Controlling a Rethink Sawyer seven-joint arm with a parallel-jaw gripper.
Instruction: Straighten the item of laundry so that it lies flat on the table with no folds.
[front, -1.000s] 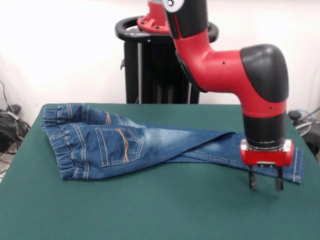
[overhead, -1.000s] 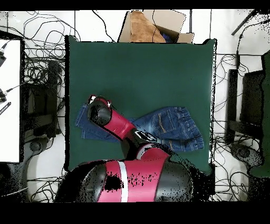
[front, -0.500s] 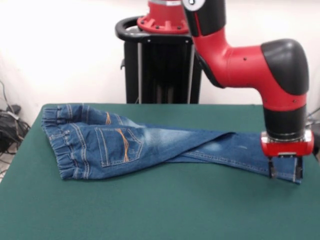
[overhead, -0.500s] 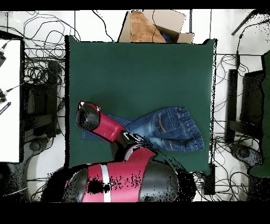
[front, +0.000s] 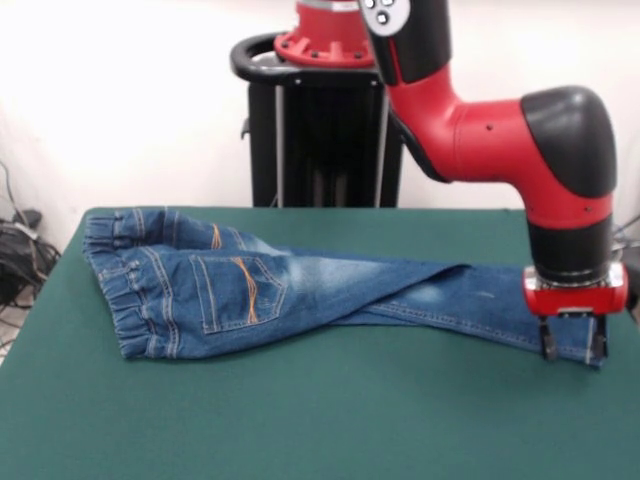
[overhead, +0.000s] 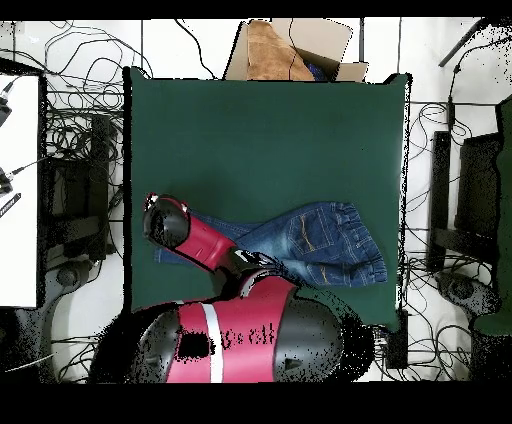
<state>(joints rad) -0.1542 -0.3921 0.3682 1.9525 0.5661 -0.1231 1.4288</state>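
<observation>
Near the table's (front: 300, 420) right edge in the front view, my gripper (front: 572, 350) stands with fingers apart over a leg cuff; the jeans (front: 250, 290) lie crossed, still unflattened.

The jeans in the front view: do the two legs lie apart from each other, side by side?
No, on the jeans one leg lies crossed over the other, and both run together toward the gripper at the hem.
</observation>
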